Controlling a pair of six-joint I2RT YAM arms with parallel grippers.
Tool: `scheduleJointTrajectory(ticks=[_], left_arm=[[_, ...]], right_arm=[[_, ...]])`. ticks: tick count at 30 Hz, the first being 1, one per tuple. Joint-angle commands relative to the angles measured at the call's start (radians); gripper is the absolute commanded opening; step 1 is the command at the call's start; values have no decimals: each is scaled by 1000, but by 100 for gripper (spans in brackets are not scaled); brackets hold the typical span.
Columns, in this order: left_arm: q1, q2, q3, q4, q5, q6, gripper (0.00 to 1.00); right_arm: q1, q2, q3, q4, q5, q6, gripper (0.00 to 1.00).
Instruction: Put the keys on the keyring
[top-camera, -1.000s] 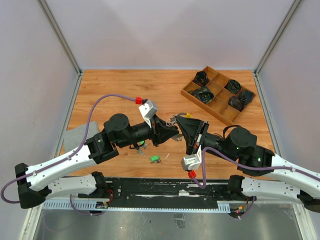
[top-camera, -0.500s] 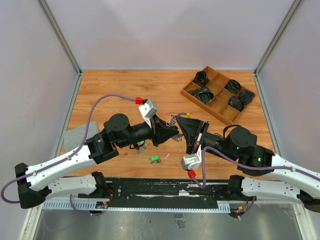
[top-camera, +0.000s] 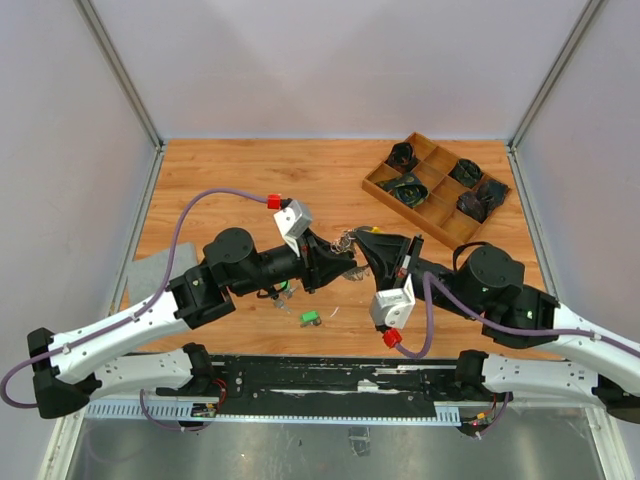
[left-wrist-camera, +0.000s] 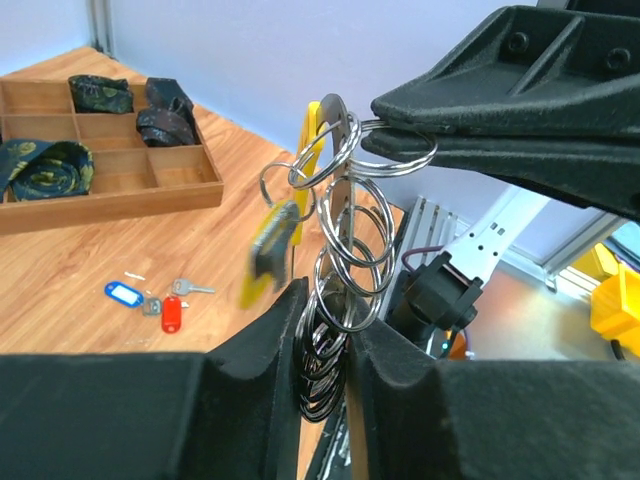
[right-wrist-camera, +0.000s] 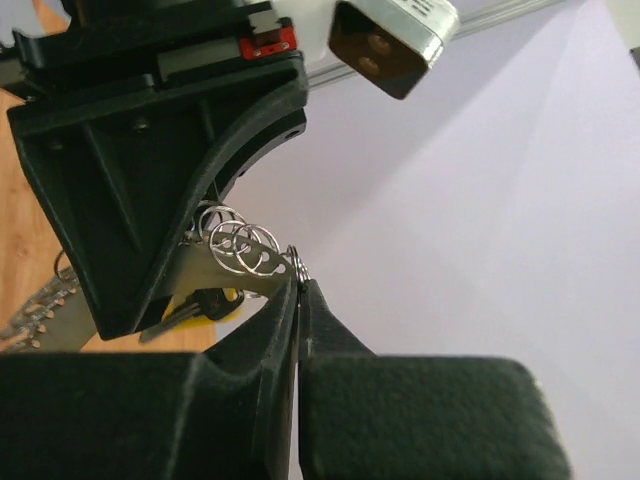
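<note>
Right hand (right-wrist-camera: 298, 272) (jaws shut) pinches the keyring (left-wrist-camera: 338, 292); left hand (left-wrist-camera: 328, 312) clamps it.

A wooden table (top-camera: 230, 170) carries a compartmented wooden tray (top-camera: 441, 212) of dark fabric rolls (top-camera: 405, 155) far right. A green-tagged key (top-camera: 310, 319) lies near the front. A blue-tagged key (left-wrist-camera: 123, 293) lies beside a red-tagged key (left-wrist-camera: 171, 313). A grey pad (top-camera: 150, 270) lies at left.

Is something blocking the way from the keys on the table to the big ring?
Nothing visible does. The keys lie free on the table; the keyring is held up by the left pincer and the right pincer.
</note>
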Motion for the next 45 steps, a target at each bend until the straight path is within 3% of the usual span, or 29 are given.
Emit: scheduleJointTrajectory(ticks=[1, 10, 20, 27, 40, 45], left_arm=[[-6, -28, -1, 22, 7, 39, 31], [-6, -72, 2, 12, 48, 101, 59], [-6, -161, -5, 32, 58, 146, 64], [-6, -173, 17, 105, 87, 146, 45], [-6, -69, 118, 251, 313, 139, 11], [-5, -84, 93, 281, 326, 130, 4]], right_arm=[[15, -1, 72, 35, 32, 283, 0], [12, -27, 29, 132, 89, 537, 1], [6, -109, -37, 250, 115, 807, 1], [6, -167, -109, 370, 56, 1063, 0], [5, -190, -182, 504, 27, 1123, 1], [5, -179, -170, 510, 25, 1117, 1]])
